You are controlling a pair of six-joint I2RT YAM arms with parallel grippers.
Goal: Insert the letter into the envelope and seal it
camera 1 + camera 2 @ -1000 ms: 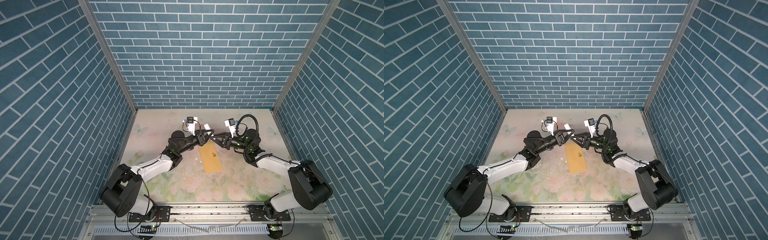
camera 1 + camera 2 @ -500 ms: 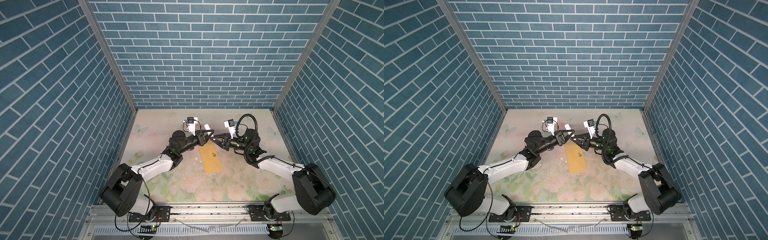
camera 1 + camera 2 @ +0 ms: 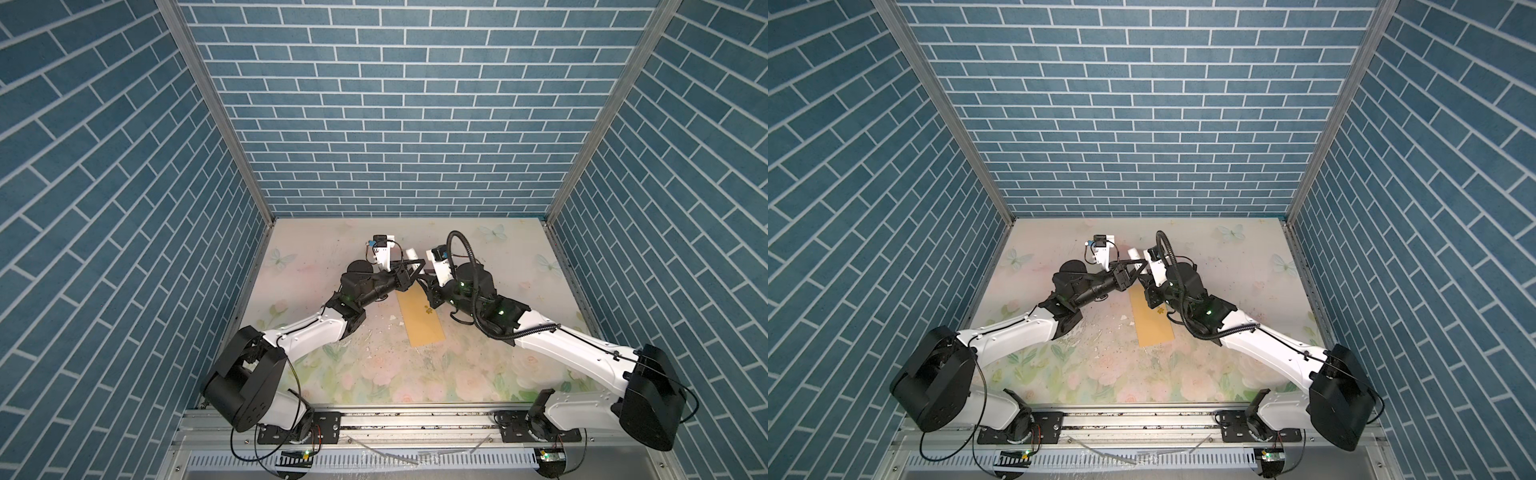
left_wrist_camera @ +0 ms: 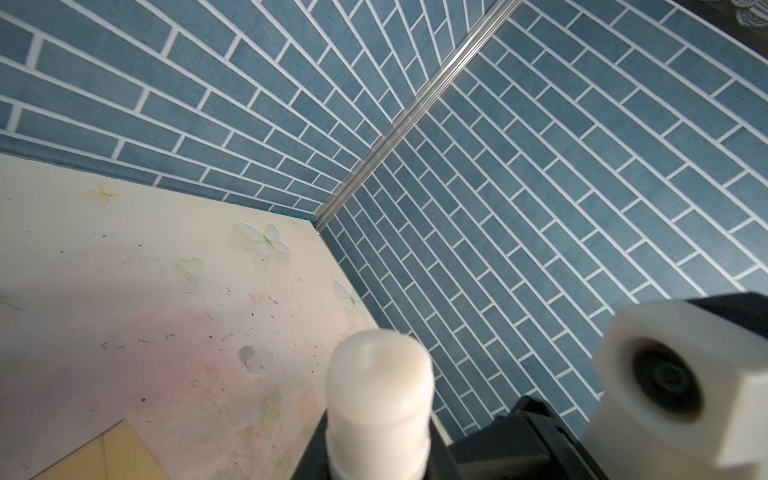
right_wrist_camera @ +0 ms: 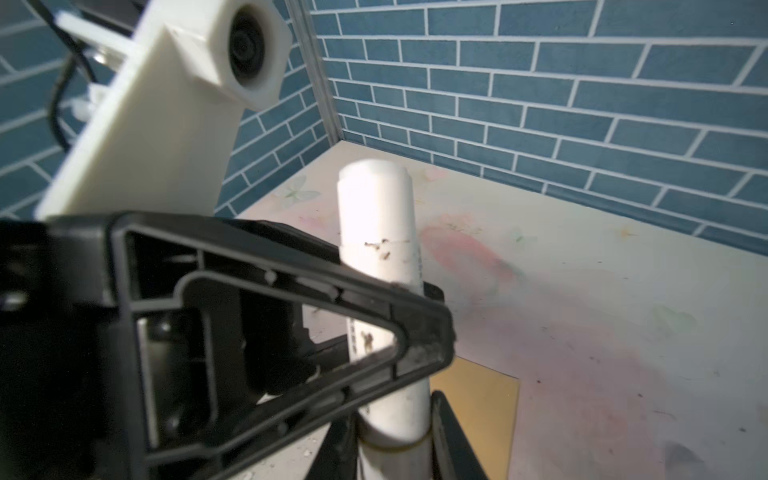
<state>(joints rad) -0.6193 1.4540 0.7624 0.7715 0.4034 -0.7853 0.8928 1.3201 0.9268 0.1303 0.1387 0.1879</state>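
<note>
The right tool (image 5: 392,457) has come in from the right and narrowed its jaws. They now flank the lower end of the white stick (image 5: 376,208), apparently clenched on it, though the contact is half hidden. The left tool (image 5: 432,332) is clamped across the stick's middle, so both arms hold one stick above the envelope's far edge.

The envelope (image 3: 419,324) lies flat on the tabletop (image 3: 478,365) just below the tools. Its flap is folded down and the gold emblem (image 3: 427,308) faces up. The letter shows nowhere, so it is probably already inside.

The two-handed hold suggests the stick is a glue stick about to be uncapped or extended. That would leave only the sealing.
</note>
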